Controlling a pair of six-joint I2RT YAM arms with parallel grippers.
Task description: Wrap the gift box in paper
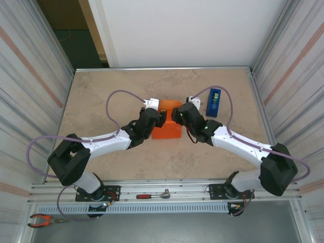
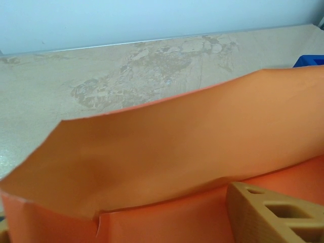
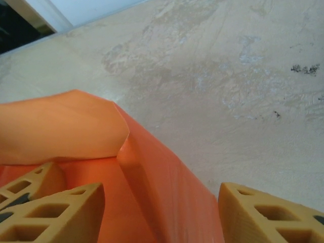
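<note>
1. Top external view: the left hand (image 1: 160, 118) and right hand (image 1: 177, 115) meet over the orange paper (image 1: 167, 132) at mid-surface (image 1: 111, 96). The paper is folded into a block, and the gift box is presumably hidden inside.
2. The left hand's fingers are spread, straddling the bundle, with a loose flap standing up beyond them.
3. The right hand is spread too, a folded corner between its fingers, pinching nothing.
4. Farther right, the blue tape dispenser (image 1: 214, 103) stands apart. The box looks covered, but the flaps need flattening and taping.
</note>
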